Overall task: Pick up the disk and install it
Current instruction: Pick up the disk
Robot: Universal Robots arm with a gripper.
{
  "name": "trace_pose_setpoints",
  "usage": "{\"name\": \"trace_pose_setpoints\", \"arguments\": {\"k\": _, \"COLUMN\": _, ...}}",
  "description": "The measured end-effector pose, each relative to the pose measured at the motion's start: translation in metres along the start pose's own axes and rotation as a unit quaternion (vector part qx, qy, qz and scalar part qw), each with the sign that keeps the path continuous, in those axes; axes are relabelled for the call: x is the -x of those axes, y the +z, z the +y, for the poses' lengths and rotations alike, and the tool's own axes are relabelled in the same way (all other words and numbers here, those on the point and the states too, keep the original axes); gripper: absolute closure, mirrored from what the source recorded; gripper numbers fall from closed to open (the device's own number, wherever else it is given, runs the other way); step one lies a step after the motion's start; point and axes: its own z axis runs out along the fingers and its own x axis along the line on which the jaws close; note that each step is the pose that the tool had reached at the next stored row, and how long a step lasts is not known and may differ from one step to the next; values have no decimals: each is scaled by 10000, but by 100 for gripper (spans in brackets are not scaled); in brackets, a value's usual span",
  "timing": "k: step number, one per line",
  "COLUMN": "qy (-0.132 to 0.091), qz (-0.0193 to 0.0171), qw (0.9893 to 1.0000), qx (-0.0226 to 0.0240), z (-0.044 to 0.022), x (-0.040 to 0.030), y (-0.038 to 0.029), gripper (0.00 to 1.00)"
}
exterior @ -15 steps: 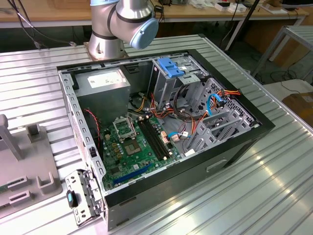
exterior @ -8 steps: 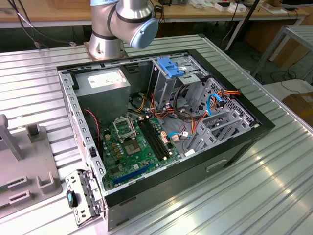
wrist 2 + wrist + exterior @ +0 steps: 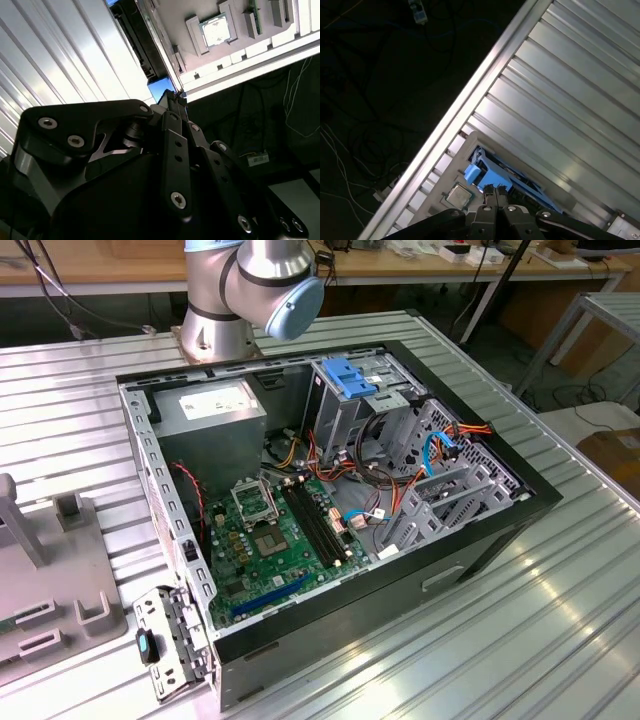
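The disk (image 3: pixel 512 177) lies in a pale grey holder tray (image 3: pixel 451 165) at the edge of the ribbed metal table. Its bright blue carrier rail and dark face show in both wrist views. My gripper (image 3: pixel 495 190) hangs just above the blue rail, its two black fingertips pressed together with nothing between them. In the second wrist view the gripper (image 3: pixel 178 95) tapers to a point over the blue end of the disk (image 3: pixel 161 89). I cannot tell whether the tips touch the rail.
An open computer case (image 3: pixel 400 590) sits mid-table with a green motherboard (image 3: pixel 280 530), cables and a metal drive cage (image 3: pixel 350 410) with a light-blue latch. A processor chip (image 3: pixel 459 196) rests in the tray beside the disk. Beyond the table edge lie dark floor and cables.
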Motion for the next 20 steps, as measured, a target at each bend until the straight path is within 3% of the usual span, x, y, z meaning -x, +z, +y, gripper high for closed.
{"name": "trace_pose_setpoints", "arguments": {"k": 11, "qy": -306, "qz": 0, "qw": 9995, "qx": 1, "z": 0, "x": 0, "y": 0, "gripper": 89}}
{"name": "trace_pose_setpoints", "arguments": {"k": 18, "qy": -493, "qz": 1, "qw": 9988, "qx": 2, "z": 0, "x": 0, "y": 0, "gripper": 89}}
{"name": "trace_pose_setpoints", "arguments": {"k": 20, "qy": -620, "qz": 1, "qw": 9981, "qx": 2, "z": 0, "x": 0, "y": 0, "gripper": 89}}
